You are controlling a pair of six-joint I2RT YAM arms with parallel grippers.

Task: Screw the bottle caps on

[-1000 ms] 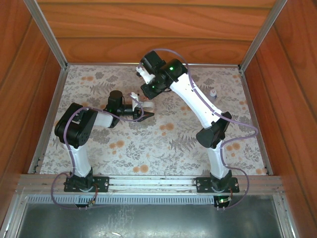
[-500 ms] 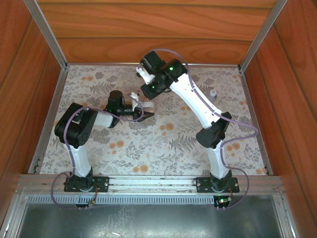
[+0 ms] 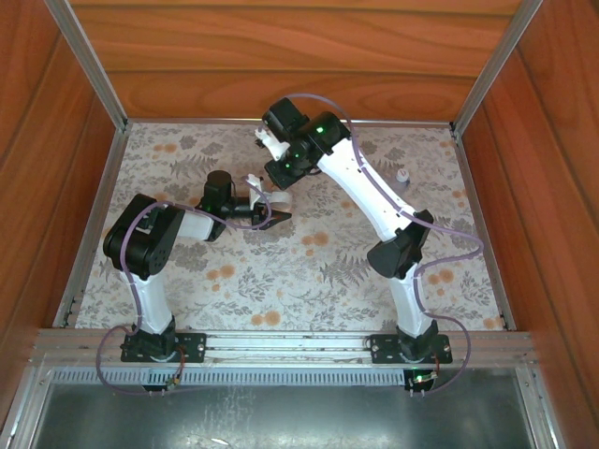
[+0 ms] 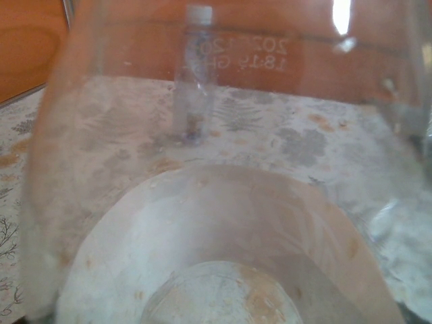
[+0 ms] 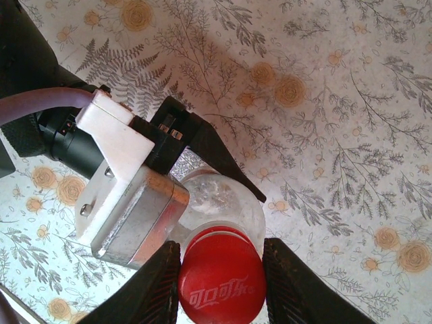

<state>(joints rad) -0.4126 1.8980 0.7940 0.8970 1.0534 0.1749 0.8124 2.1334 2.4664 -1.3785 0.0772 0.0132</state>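
The clear bottle (image 4: 216, 223) is so close to the left wrist camera that it blurs and runs off the 6 o'clock edge; through it, at 12 o'clock, the second bottle (image 4: 194, 74) is hazy. In the right wrist view the 6 o'clock edge cuts the red cap (image 5: 221, 283) and the fingers (image 5: 156, 291) of the right hand (image 5: 221, 251).

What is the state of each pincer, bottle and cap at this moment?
left pincer: shut on the gripped bottle
right pincer: shut on the red cap
red cap: on the gripped bottle's mouth, tightness unclear
far bottle: upright on the table, white cap on
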